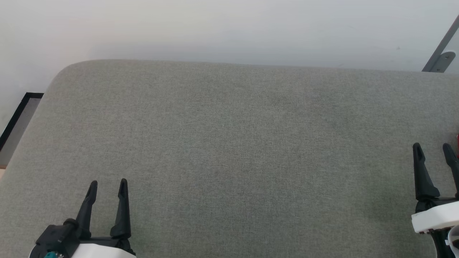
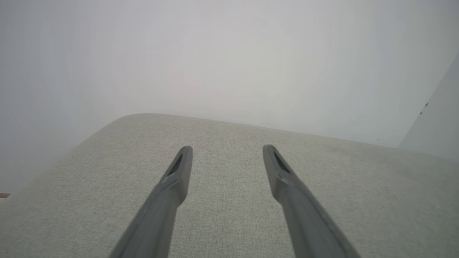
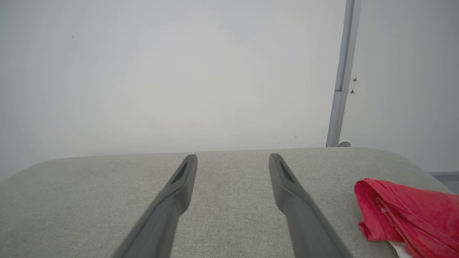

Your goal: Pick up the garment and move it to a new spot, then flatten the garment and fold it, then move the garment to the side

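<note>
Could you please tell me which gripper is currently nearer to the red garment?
Right. The right gripper is just left of the bunched garment, not touching it; the left gripper is far across the grey surface, further left.

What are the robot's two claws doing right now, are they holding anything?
The left gripper is open, holding nothing.
The right gripper is open, holding nothing; the red shirt lies just to its right, not touched.

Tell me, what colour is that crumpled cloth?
The cloth is bright red, clearest in the right wrist view.
</note>
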